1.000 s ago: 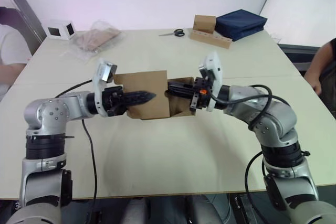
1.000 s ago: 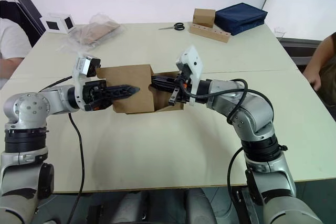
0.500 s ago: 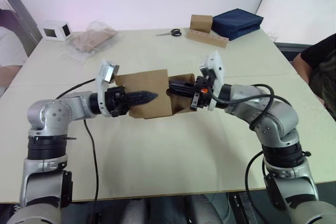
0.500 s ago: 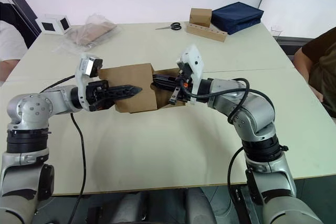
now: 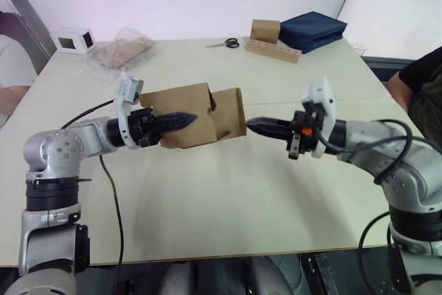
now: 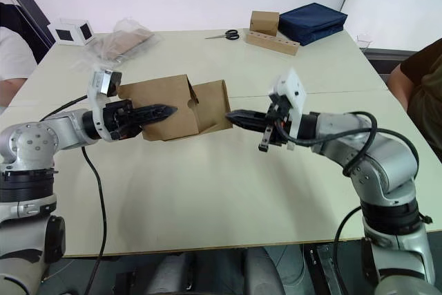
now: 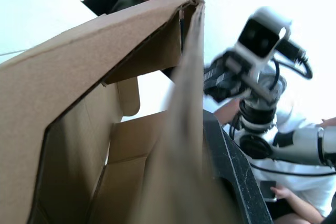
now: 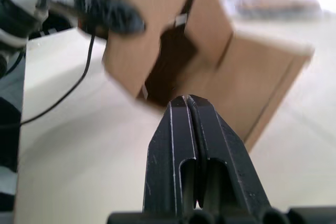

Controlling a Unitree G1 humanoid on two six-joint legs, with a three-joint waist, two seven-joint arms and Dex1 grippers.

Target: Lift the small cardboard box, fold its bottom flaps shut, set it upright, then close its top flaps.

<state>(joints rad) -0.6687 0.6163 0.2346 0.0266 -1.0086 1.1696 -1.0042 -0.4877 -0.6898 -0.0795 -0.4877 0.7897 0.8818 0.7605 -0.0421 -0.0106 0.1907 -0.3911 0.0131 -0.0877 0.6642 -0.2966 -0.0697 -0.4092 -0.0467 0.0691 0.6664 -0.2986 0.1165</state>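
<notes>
1. One small cardboard box (image 5: 186, 115) is held up above the pale table (image 5: 228, 198), near its middle.
2. The left gripper (image 5: 181, 119) holds the box. Its black fingers are pinched on one brown wall of the box, and the left wrist view shows one finger (image 7: 231, 171) pressed against that wall from outside.
3. The box is tilted, and its open end faces the right gripper (image 5: 257, 126).
4. One flap (image 5: 229, 112) sticks out on that side, and it is not folded shut.
5. The right gripper is just beside that flap. You cannot tell if its tip touches the cardboard.
6. The right gripper's two fingers (image 8: 191, 145) are pressed together, and they hold nothing.
7. At the far end of the table lie a pair of scissors (image 5: 226, 43), a brown block (image 5: 265, 30) on a long cardboard strip (image 5: 275, 50), and a dark blue bag (image 5: 312, 30).
8. At the far left corner sit a white cube (image 5: 73, 39) with a dark window and a clear plastic bag (image 5: 121, 49).
9. A person sits at the left edge of the table (image 5: 15, 67), and another person is at the right edge (image 5: 423, 94).
</notes>
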